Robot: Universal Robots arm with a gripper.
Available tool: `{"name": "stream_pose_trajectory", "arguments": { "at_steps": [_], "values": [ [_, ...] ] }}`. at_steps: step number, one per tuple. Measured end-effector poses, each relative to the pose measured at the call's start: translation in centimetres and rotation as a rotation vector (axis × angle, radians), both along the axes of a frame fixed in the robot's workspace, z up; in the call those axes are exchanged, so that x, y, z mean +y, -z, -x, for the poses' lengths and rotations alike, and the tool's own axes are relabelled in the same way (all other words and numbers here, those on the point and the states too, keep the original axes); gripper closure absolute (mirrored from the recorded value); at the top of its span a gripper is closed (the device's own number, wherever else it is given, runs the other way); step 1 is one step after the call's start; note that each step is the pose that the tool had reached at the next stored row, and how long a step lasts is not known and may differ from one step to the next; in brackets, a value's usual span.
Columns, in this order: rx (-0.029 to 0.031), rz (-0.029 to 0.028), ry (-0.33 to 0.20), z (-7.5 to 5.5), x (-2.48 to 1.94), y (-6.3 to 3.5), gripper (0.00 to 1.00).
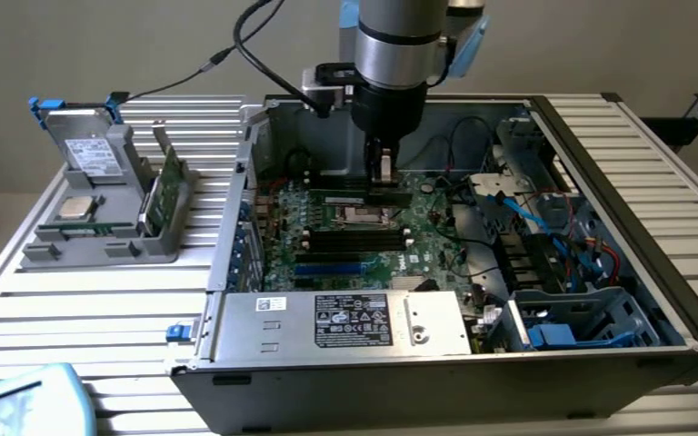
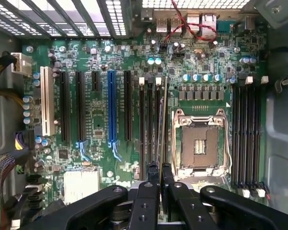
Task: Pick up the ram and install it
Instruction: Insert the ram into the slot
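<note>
My gripper (image 2: 160,171) is down inside the open computer case (image 1: 616,182), just above the motherboard (image 2: 101,143). It is shut on the ram (image 2: 162,120), which I see edge-on as a thin strip running out from between the black fingers (image 2: 151,179). The ram hangs over the group of black memory slots (image 2: 149,124) beside the empty processor socket (image 2: 200,141); whether it touches a slot I cannot tell. In the exterior view the gripper (image 1: 382,173) points straight down over the far part of the board.
A grey holder (image 1: 106,222) on the exterior view's left carries a grey drive (image 1: 88,154), a silver processor chip (image 1: 76,207) and another green board (image 1: 170,186). The power supply (image 1: 337,322) fills the case's near side. Blue and black cables (image 1: 531,213) crowd the right.
</note>
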State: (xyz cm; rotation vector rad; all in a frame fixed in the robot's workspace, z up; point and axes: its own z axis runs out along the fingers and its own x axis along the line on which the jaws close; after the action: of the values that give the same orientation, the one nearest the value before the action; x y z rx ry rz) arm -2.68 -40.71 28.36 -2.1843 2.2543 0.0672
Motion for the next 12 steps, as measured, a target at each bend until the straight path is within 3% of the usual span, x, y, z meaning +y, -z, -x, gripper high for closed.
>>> {"name": "stream_pose_trajectory", "arguments": {
  "at_steps": [9,10,11,12],
  "values": [
    [-0.0001,0.0015,0.013,-0.1,0.0,1.64,0.86],
    [-0.0001,0.0036,0.013,-0.1,0.0,1.77,0.86],
    [-0.0001,0.0103,0.013,-0.1,0.0,1.81,0.86],
    [-0.0002,0.0233,0.013,-0.1,0.0,1.83,0.86]
  ]
}}
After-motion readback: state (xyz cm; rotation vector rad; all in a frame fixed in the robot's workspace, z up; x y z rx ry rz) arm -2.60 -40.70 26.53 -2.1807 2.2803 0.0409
